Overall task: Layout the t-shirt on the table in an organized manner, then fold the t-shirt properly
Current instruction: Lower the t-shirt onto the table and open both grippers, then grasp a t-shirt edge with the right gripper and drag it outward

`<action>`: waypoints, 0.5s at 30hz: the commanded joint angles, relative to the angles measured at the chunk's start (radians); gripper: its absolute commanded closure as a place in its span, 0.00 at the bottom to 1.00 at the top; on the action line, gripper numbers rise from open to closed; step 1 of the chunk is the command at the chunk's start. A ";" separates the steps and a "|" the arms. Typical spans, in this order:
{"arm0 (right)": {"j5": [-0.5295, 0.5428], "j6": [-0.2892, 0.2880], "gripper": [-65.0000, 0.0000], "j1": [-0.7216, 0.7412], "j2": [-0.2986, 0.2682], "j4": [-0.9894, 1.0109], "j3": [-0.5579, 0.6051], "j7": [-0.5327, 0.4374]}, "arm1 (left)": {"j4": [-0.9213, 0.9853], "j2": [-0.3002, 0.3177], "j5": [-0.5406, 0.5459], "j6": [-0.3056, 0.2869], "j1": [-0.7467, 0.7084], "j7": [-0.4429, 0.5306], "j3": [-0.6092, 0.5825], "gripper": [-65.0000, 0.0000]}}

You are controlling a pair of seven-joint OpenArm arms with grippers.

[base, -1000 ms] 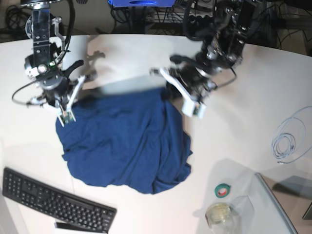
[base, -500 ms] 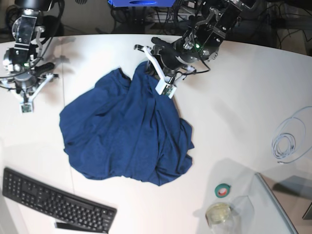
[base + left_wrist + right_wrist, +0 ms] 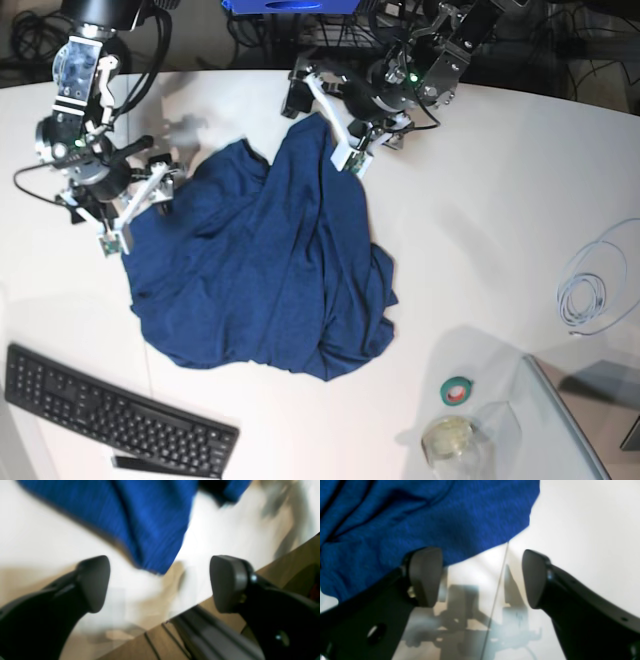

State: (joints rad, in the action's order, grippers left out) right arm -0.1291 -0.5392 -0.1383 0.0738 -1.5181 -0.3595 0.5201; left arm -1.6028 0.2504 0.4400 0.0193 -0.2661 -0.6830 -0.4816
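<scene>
A navy t-shirt (image 3: pixel 240 270) lies rumpled across the middle of the white worktop (image 3: pixel 480 250), between a black keyboard (image 3: pixel 120 410) and a roll of green tape (image 3: pixel 456 391); above its far edge are the robot's two arms, the fingers of the left gripper (image 3: pixel 160 582) spread wide around a narrow tip of cloth without gripping it, those of the right gripper (image 3: pixel 482 577) likewise parted and empty beside the shirt's edge; the step in hand appears to be spreading the garment before any fold; to do it well, each gripper should come down low over a single edge or corner, close on a small pinch of fabric without scooping up the layers beneath, then both should draw outward together, gently and level, so that the bunched ridges on the robot's left open out rather than drag the whole shirt askew; the cloth's long axis appears to run aslant, from the far side by the right gripper toward the near side on the robot's left, though the bunching leaves that uncertain; which end is the collar and which the hem cannot be told, nor which way the shirt faces
</scene>
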 commanded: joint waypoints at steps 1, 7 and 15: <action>0.019 0.003 0.26 0.026 0.002 -0.002 0.009 -0.019 | -0.023 0.013 0.006 -0.008 -0.006 0.019 0.002 0.03; 0.021 0.000 0.38 0.064 0.025 0.035 0.020 -0.025 | -0.136 0.043 0.006 -0.008 -0.098 0.024 0.206 0.04; 0.018 0.003 0.78 0.085 0.017 0.150 0.104 -0.021 | -0.139 0.034 0.012 -0.009 -0.092 0.019 0.544 0.98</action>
State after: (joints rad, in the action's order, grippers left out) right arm -0.1116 -0.5400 -0.0689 0.0994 -1.3502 -0.2504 0.5144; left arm -1.7248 0.2802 0.4450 0.0151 -0.3664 -0.6827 0.0593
